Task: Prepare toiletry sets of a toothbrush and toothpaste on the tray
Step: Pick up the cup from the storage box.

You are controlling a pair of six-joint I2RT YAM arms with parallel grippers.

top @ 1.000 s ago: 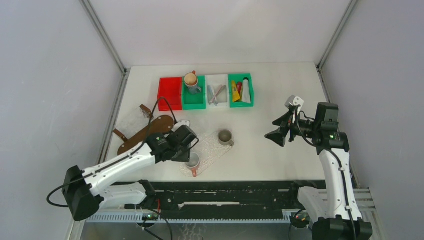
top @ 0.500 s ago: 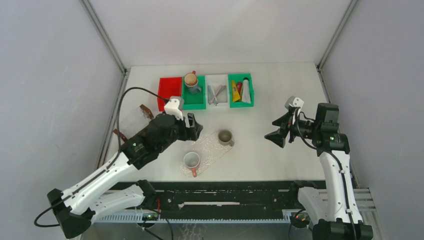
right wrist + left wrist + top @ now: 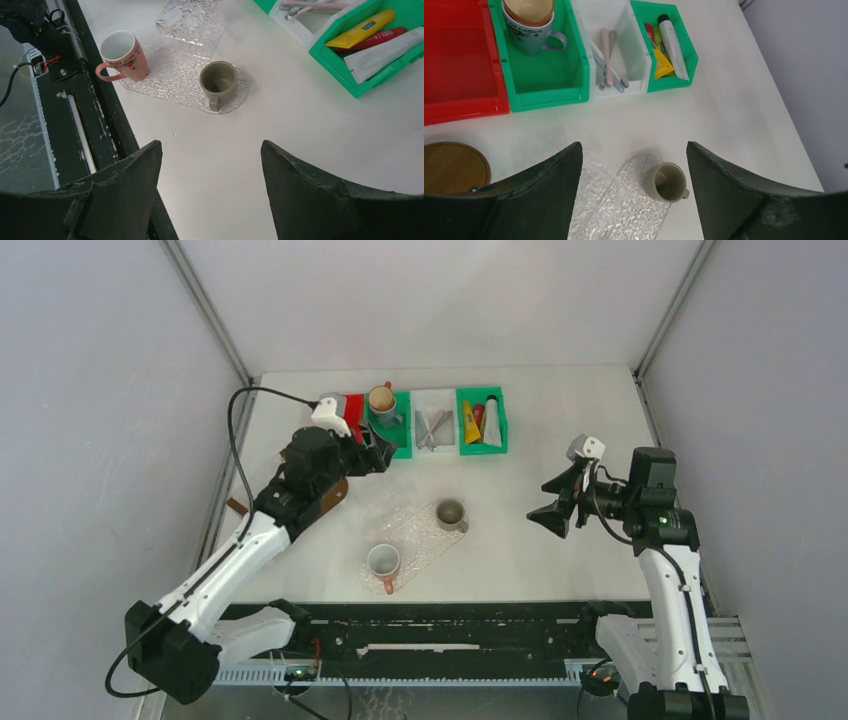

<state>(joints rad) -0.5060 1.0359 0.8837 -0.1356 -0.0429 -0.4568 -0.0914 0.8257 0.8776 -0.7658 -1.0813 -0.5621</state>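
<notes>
Several slim toothbrushes (image 3: 432,428) (image 3: 607,59), pink and pale, lie in a white bin at the back. Beside it a green bin holds toothpaste tubes (image 3: 480,423) (image 3: 667,46) (image 3: 372,35): yellow, red and white. The clear textured tray (image 3: 420,545) (image 3: 609,210) (image 3: 172,80) lies mid-table and carries an olive mug (image 3: 451,514) (image 3: 667,181) (image 3: 217,80) and a pink mug (image 3: 384,562) (image 3: 122,54). My left gripper (image 3: 383,453) (image 3: 633,146) hovers open and empty in front of the bins. My right gripper (image 3: 550,512) (image 3: 211,143) hangs open and empty over bare table, right of the tray.
A red bin (image 3: 352,425) (image 3: 459,60) and a green bin (image 3: 549,80) holding a mug with another cup stacked in it stand left of the toothbrush bin. A brown wooden board (image 3: 315,502) (image 3: 451,167) lies left of the tray. The black rail (image 3: 75,115) runs along the near edge.
My left gripper opened at the pink mug, left it on the tray, then rose and swung back toward the bins. The right arm barely moved.
</notes>
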